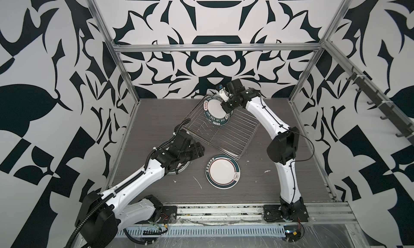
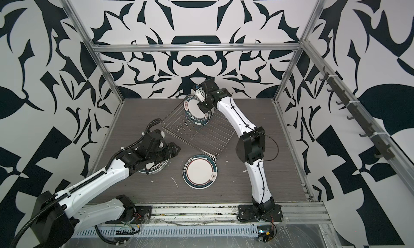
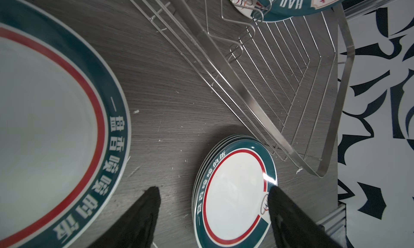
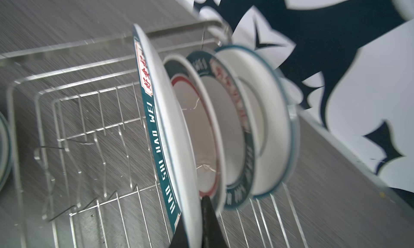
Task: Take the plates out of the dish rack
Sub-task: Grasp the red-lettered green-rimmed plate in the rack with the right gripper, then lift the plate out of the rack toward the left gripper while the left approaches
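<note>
Black fingers of the right claw are pinching shut on the rim of the front plate, a large one lettered HAO SHI HAO WEI on its teal band. It is rising on edge out of the dish rack. Three more plates are standing just behind it among the prongs, blurred in the right wrist view. In both top views this claw is pulling up at the rack's far corner. Its white arm is rising from a base at the desk's near right edge and bending at the elbow beside the rack.

The left claw is hanging wide open and empty over the grey wood-grain desk, close to the rack's left side. Its arm is stretching low from the near left corner. Under its wrist a large plate is lying flat, and a stack of smaller plates is lying just beside the rack's near corner.

White scraps are littering the desk. Black-and-white patterned walls and an aluminium frame are enclosing it all.
</note>
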Available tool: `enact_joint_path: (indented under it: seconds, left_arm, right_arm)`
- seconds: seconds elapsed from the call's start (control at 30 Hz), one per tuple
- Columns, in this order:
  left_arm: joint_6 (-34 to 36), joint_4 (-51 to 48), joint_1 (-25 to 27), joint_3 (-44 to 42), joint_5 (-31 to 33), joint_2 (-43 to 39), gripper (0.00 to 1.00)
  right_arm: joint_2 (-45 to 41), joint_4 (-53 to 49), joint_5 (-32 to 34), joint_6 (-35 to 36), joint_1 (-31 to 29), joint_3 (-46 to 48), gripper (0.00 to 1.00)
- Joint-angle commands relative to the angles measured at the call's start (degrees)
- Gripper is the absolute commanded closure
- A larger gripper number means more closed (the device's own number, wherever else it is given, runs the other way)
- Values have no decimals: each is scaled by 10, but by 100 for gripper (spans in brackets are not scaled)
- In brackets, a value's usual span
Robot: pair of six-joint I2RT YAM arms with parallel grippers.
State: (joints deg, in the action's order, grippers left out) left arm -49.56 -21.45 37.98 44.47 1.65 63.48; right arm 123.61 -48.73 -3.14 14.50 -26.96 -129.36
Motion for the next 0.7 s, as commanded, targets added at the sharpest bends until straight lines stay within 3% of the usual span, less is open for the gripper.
enact_joint_path:
  seconds: [0.0,0.13,0.27,0.5,0.67]
  left_arm:
    - [23,21,-12,25,12,6,19]
    - [23,50,-35,32,7,12,18]
    - [15,112,-68,29,-20,17,16]
    - [-9,227,-103,39,-119,51,16]
    - [-36,302,-105,30,-171,69,16]
  right_arm:
    - [-95,56,6,-23,3,37,100]
    - [-177,123,31,-82,4,138,100]
    - [-272,203,22,-213,4,262,100]
    - [-379,305,-158,-480,6,437,100]
    - [-409,400,-246,-591,1,532,100]
